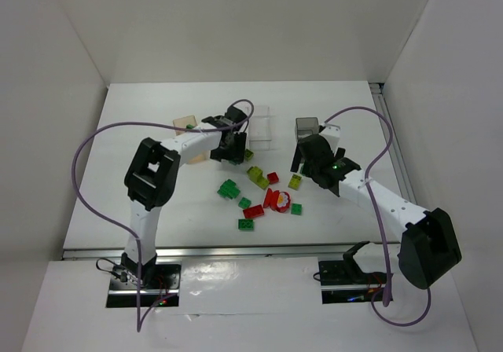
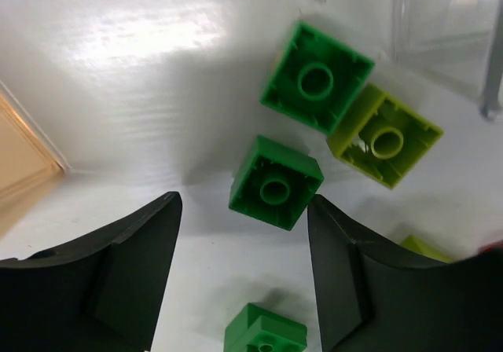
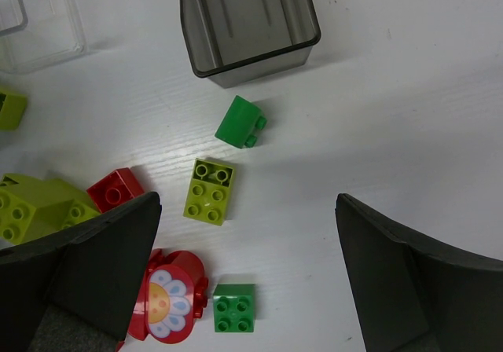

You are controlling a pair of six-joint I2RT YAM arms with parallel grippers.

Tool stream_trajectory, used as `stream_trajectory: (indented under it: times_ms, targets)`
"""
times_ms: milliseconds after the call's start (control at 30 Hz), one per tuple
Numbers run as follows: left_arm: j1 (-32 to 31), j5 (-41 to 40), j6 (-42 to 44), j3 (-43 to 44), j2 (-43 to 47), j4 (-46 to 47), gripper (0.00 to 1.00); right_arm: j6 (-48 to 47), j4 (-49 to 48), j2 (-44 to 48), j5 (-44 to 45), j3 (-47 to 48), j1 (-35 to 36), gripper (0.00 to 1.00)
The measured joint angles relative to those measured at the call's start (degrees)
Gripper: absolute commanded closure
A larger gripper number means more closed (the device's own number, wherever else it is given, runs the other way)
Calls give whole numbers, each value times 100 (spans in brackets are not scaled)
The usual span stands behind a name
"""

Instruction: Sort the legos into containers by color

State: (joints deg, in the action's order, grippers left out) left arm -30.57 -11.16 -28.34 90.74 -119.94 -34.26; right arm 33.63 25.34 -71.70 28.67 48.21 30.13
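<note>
**Sorting under way.** My left claw hangs low over the white table, jaws partly open with nothing held. The orange container is at its 10 o'clock and the clear container at its 1 o'clock.

From the left wrist, one upturned dark green lego lies on the table just past the tips of my black fingers, in line with the gap. The right finger's tip is very near its corner, and I cannot tell whether they touch. At 1 o'clock of it a second dark green lego sits hollow side up, with a yellow-green lego pressed against its side.

My right claw is spread wide and empty, poised at 6 o'clock of the smoky grey container. From the right wrist, a small green lego lies on its side at 6 o'clock of that container, near but apart from it. A yellow-green brick lies studs up at 6 o'clock of that one. A red lego and a round red flower piece show beside my left finger, and a dark green square brick lies just beside the flower.

The loose legos are scattered around the table's centre, at 6 o'clock of the three containers.
</note>
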Motion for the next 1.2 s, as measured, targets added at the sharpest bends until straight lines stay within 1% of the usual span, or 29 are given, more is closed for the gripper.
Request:
stream_trajectory:
  times_ms: [67, 133, 200, 233, 267, 300, 333, 367, 567, 700, 767, 900, 967, 1000, 1067, 1100, 1133, 1200]
  targets:
    - [61, -11, 13, 118, -26, 13, 30, 0, -2, -2, 2, 0, 0, 1]
    - [111, -11, 31, 229, -83, 28, 31, 0, -2, -2, -9, 0, 0, 1]
    - [125, -2, 96, 317, -170, 68, 35, 0, -2, -2, -48, 0, 7, 1]
    - [125, 17, 111, 341, -214, 87, 50, 0, -4, -2, -70, -4, 13, 1]
    - [120, 35, 116, 358, -258, 98, 54, 0, -11, -2, -96, -13, 26, 1]
    - [118, 48, 129, 365, -295, 109, 66, 0, -9, -2, -114, -26, 35, 1]
    - [118, 44, 127, 376, -313, 111, 71, 9, -9, -2, -136, -39, 46, 1]
    - [120, 59, 120, 382, -313, 120, 74, 20, -9, -4, -149, -57, 48, 1]
    - [120, 72, 125, 400, -254, 79, 75, 68, -4, -7, -175, -79, 48, 1]
    - [201, -85, 20, 363, 120, -133, 75, 79, -7, -9, -184, -79, 83, 1]
    - [374, -120, -74, 319, 439, -214, 75, 74, -7, -9, -199, -79, 98, 1]
    - [1056, -264, -238, 269, 1064, -240, 73, 55, -9, -9, -267, -79, 129, 1]
    - [1449, -348, -345, 269, 1185, -227, 70, 55, -11, -9, -306, -79, 155, 1]
    - [1617, -398, -367, 269, 1193, -216, 57, 52, -9, -7, -321, -76, 168, 1]
    - [1862, -424, -374, 267, 1123, -238, 28, 52, -7, 0, -354, -76, 195, 1]
    - [1926, -435, -391, 273, 1069, -251, 18, 55, -7, 15, -374, -76, 203, 1]
    - [1963, -444, -424, 306, 999, -286, 6, 57, -7, 39, -389, -79, 208, 1]
    - [1976, -439, -461, 380, 837, -326, 4, 57, -4, 131, -400, -79, 212, 1]
